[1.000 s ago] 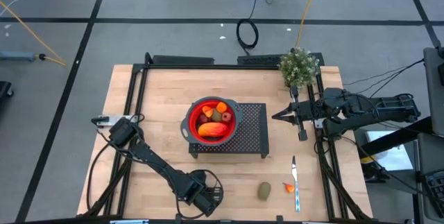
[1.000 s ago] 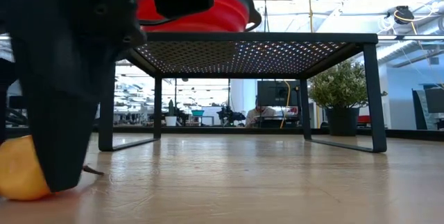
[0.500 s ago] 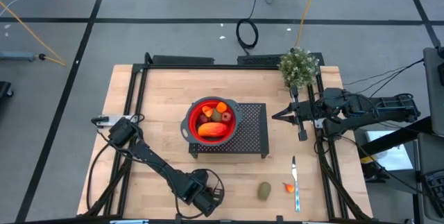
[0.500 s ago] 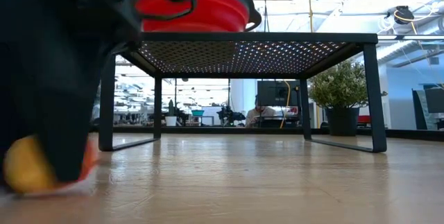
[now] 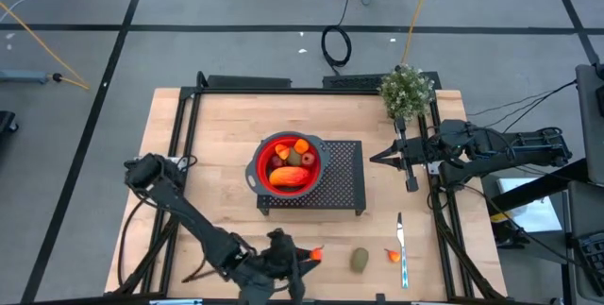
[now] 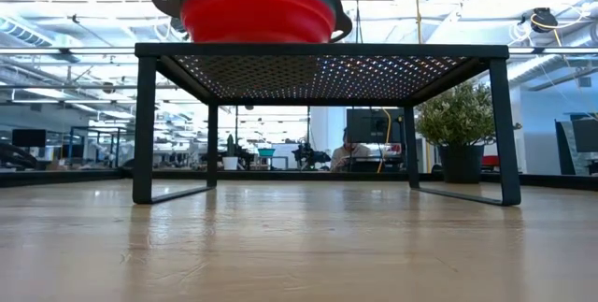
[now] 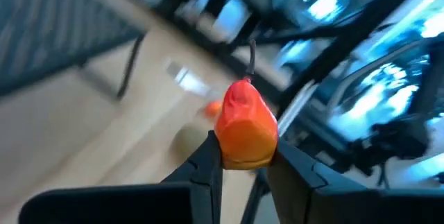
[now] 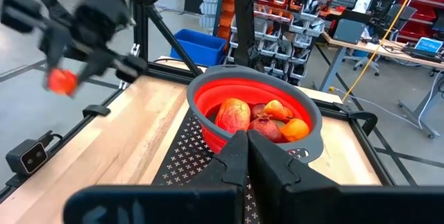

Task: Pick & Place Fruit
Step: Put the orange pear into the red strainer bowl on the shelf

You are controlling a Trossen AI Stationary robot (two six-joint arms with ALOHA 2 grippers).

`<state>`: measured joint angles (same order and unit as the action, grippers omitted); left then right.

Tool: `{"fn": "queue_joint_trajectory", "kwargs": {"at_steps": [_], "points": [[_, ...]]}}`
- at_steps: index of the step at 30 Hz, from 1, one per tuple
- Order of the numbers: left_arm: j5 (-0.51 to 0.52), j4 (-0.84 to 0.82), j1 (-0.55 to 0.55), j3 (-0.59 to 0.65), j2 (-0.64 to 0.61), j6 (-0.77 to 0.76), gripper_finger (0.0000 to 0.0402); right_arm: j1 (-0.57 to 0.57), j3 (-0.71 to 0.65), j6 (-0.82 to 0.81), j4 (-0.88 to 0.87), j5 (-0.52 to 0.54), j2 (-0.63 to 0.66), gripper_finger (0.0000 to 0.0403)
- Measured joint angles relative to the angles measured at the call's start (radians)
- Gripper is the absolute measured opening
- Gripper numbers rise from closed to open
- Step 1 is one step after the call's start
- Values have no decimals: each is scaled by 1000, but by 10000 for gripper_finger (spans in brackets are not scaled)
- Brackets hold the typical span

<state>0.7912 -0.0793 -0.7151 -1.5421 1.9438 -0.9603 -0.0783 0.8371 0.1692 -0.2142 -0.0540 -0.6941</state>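
Note:
My left gripper [image 5: 311,253] hangs above the table's near edge, shut on a small orange-red fruit [image 7: 246,123] with a dark stem; the right wrist view also shows that fruit [image 8: 61,80]. A red bowl [image 5: 288,163] stands on a black perforated rack [image 5: 344,177] and holds several fruit pieces. On the table near the front lie a brownish-green oval fruit [image 5: 360,261] and a tiny orange bit [image 5: 393,255]. Right of the rack, my right gripper [image 5: 377,159] hangs shut and holds nothing. My left gripper pinches the orange-red fruit between its two fingers at the fruit's broad end [image 7: 229,148]. The stem end [image 7: 251,54] points away from the gripper. The fingers lie nearly level and point toward the table's right. The fruit is lifted clear of the table.
A silver utensil with a light-blue handle [image 5: 402,248] lies beside the orange bit. A potted plant [image 5: 406,91] stands at the far right corner. Black rails [image 5: 179,154] run along the table's sides. Bare wood [image 5: 212,135] shows left of the rack.
My left gripper has risen from the tabletop at the near edge, moved toward the table's right and tilted up from pointing down to nearly level. It has carried the orange-red fruit up off the wood. The gripper has left the low view.

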Motion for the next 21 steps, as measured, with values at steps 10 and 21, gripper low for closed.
{"fn": "queue_joint_trajectory", "kwargs": {"at_steps": [10, 21], "points": [[17, 511, -22, 0, 0, 592, 85, 0, 0, 0, 0, 0, 0, 4], [-304, 891, -23, 0, 0, 1065, 85, 0, 0, 0, 0, 0, 0, 4]]}}
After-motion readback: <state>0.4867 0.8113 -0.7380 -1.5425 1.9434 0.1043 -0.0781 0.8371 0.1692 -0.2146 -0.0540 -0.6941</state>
